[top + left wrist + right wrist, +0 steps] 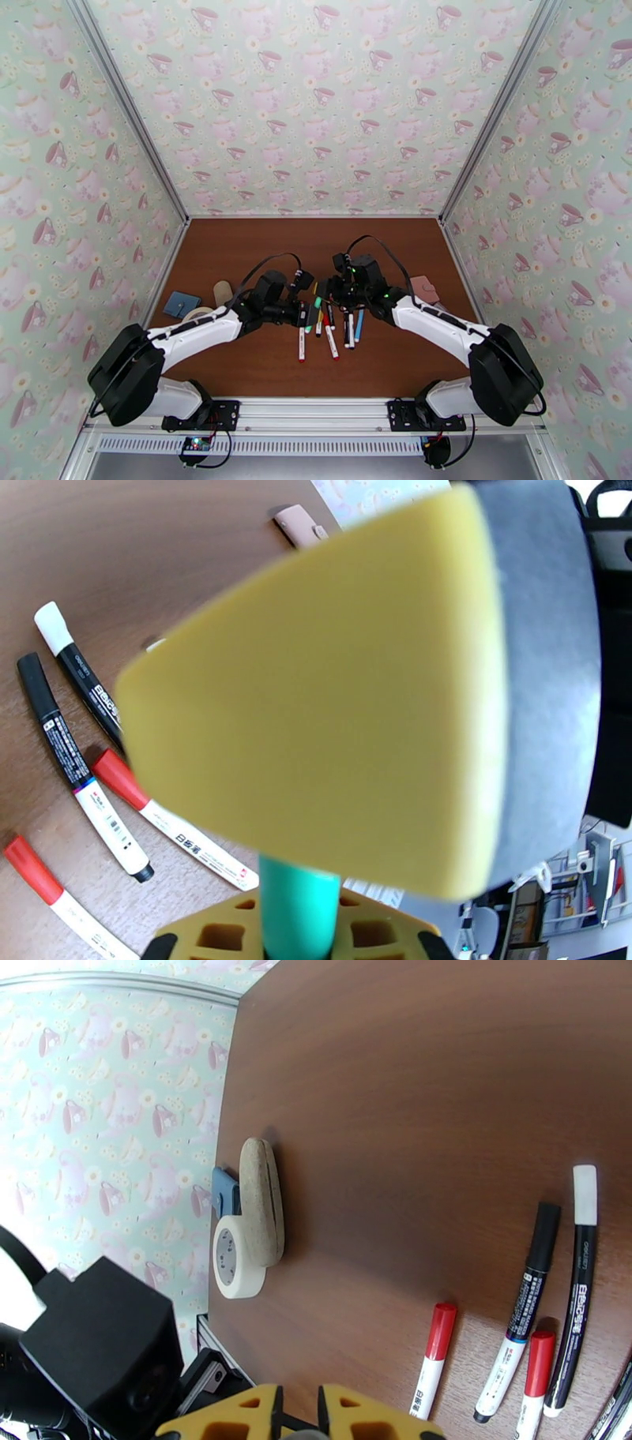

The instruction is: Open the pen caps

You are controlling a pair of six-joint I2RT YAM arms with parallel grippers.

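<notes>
Left gripper (305, 313) clamped on green pen (299, 910), over table (237, 245) middle. Right gripper (299, 1411) fingers closed, just beside left; what it grips, cannot tell. Loose pens (301, 345) lie on table by both grippers, caps on: 2 red caps (442, 1319), 1 black cap (545, 1224), 1 white cap (585, 1183).

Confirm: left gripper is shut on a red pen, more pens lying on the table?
No. The left wrist view shows the left gripper shut on a green pen, not red. More pens do lie on the table.
</notes>
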